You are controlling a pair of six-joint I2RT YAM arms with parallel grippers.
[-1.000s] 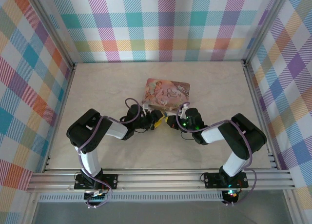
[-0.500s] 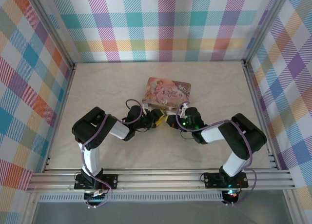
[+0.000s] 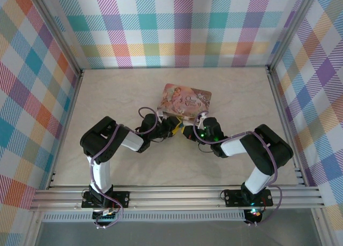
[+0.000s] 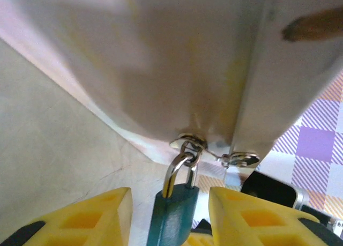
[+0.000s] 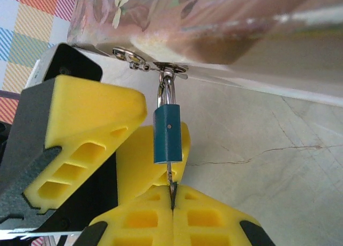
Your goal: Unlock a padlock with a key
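"Did the left arm [image 3: 115, 140] move just now?"
"Its elbow swung in toward the worktop's middle. The left gripper [image 3: 171, 127] crept nearer the box [image 3: 187, 100], jaws narrower either side of the padlock [image 4: 174, 211]."
"And the box?"
"Nudged slightly toward the right edge."

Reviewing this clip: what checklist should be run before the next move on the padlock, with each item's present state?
1. Key in padlock keyway: ok, the blade enters its underside.
2. Right gripper shut on key: ok.
3. Left gripper bracing padlock: not ok, its fingers flank the body with gaps on either side.
4. Shackle released: not ok, both legs look seated, hooked through the clasp on the pink box.
5. Key turned: cannot tell.
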